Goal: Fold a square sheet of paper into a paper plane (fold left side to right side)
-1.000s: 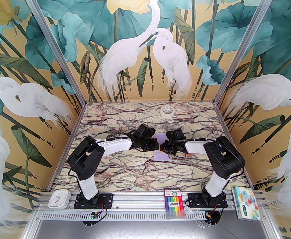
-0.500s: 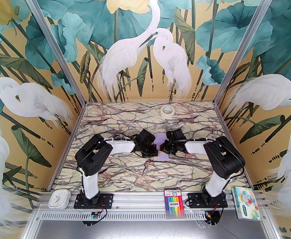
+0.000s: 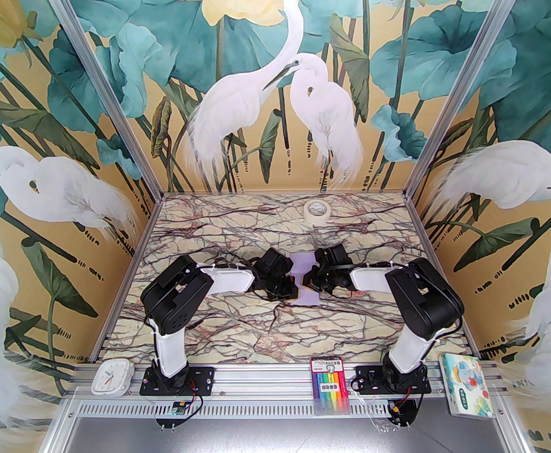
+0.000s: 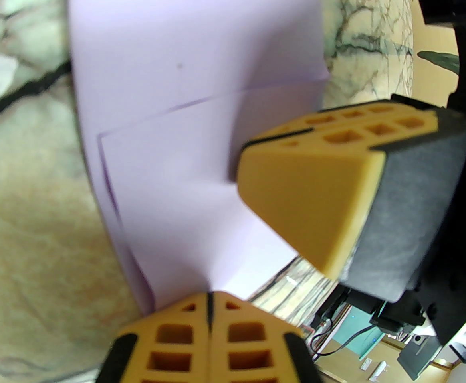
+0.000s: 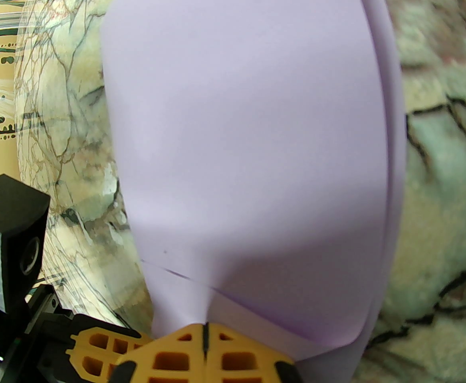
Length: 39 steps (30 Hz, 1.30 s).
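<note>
Our left tool and right tool, both closed and empty, press the folded pale lavender paper sheet on the marbled worktop; we should rub firmly along the crease

Table centre blocked: left gripper and right gripper, jaws closed, meet tip to tip on square sheet of paper, hardly any gap between. Forearms lie low across mid-table. Tape roll near far edge, well apart. Bare marble near side and far-left.
</note>
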Tool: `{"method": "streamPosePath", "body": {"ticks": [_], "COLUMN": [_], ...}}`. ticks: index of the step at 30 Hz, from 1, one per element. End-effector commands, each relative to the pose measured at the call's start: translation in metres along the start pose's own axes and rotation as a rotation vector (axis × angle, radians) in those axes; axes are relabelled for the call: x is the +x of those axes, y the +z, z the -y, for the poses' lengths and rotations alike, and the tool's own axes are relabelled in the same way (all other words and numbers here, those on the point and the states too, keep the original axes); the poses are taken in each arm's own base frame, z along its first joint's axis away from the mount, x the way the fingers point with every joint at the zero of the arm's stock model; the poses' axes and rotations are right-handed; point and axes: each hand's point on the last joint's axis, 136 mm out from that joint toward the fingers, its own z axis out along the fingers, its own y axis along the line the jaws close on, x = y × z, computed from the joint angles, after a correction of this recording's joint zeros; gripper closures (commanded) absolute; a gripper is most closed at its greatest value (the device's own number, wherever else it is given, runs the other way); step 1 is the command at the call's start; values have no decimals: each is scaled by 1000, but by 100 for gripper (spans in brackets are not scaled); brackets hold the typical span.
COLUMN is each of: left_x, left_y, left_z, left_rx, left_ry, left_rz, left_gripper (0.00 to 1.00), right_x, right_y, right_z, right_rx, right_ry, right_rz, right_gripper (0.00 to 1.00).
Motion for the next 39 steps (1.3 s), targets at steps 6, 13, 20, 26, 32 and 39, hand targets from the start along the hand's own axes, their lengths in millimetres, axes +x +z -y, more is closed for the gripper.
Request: {"method": "streamPosePath", "body": {"ticks": [6, 13, 20, 26, 32, 39], "left_x": [39, 38, 38, 37, 32, 29], "left_y": [10, 11, 9, 9, 8, 8], "left_z": [-42, -42, -39, -38, -32, -29], "left_rx": [-116, -113, -111, -107, -98, -90], "left_ry": [-65, -63, -57, -55, -51, -51], "left_rz": [-118, -120, -118, -116, -105, -100], "left_gripper": [100, 100, 100, 100, 100, 100], "right_x": [-13, -29, -45, -60, -48, -18], "right_y": [-12, -21, -31, -51, -60, -28], "right_z": [40, 54, 68, 55, 15, -1], "right_rx": [61, 43, 32, 49, -15, -26], "right_ry": [63, 81, 108, 61, 5, -15], "right_rz": [38, 65, 89, 127, 124, 51], "right_gripper": [100, 100, 100, 100, 100, 100]}}
